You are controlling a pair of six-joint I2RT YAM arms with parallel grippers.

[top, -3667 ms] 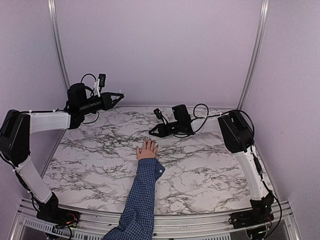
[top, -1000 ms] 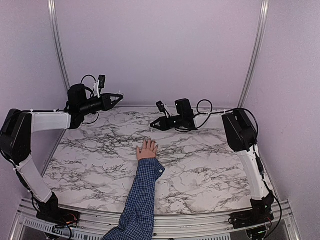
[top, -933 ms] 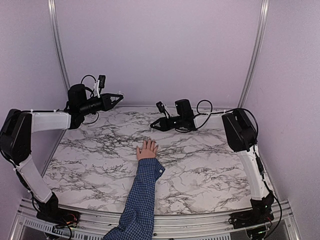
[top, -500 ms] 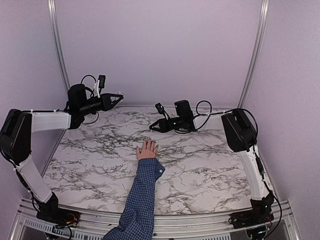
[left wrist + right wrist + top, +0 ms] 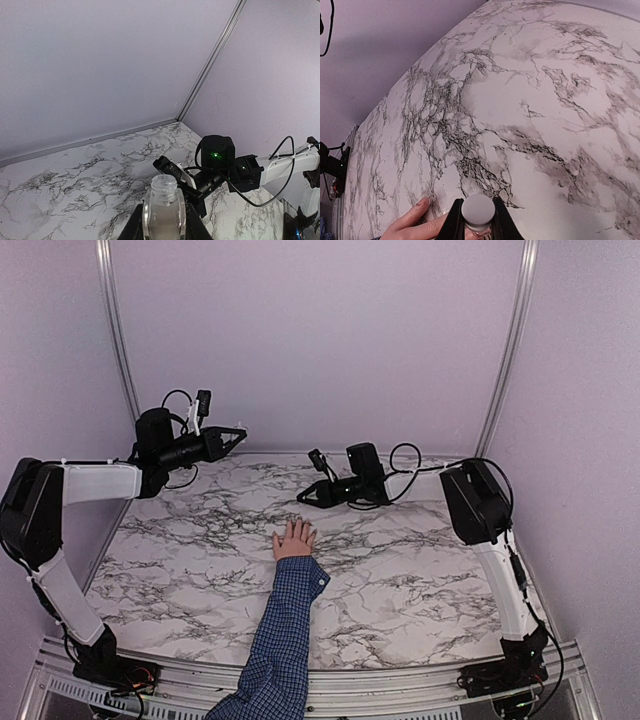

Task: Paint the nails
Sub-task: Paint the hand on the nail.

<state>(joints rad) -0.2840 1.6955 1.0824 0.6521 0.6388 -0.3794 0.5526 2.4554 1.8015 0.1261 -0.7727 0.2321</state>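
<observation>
Over the last second the right gripper (image 5: 304, 499) has dipped back down toward the hand (image 5: 292, 543), while the hand and the left gripper (image 5: 238, 431) have not stirred. The nails (image 5: 297, 526) tip that small hand, which lies flat in the middle of the bench (image 5: 180, 560). Its fingers spread toward 12 o'clock and its blue checked sleeve (image 5: 285, 625) trails to 6. The right gripper hovers at 1 o'clock, just beyond the fingertips, clamped on a round pale cap (image 5: 478, 209); its brush is hidden beneath. At 10 o'clock, well apart and raised, the left gripper grips an uncapped bottle (image 5: 163, 210) upright. To stroke well, I judge the right gripper should descend slowly and draw the brush along one nail — base to tip — pressing lightly so nothing strays onto skin or marble.
</observation>
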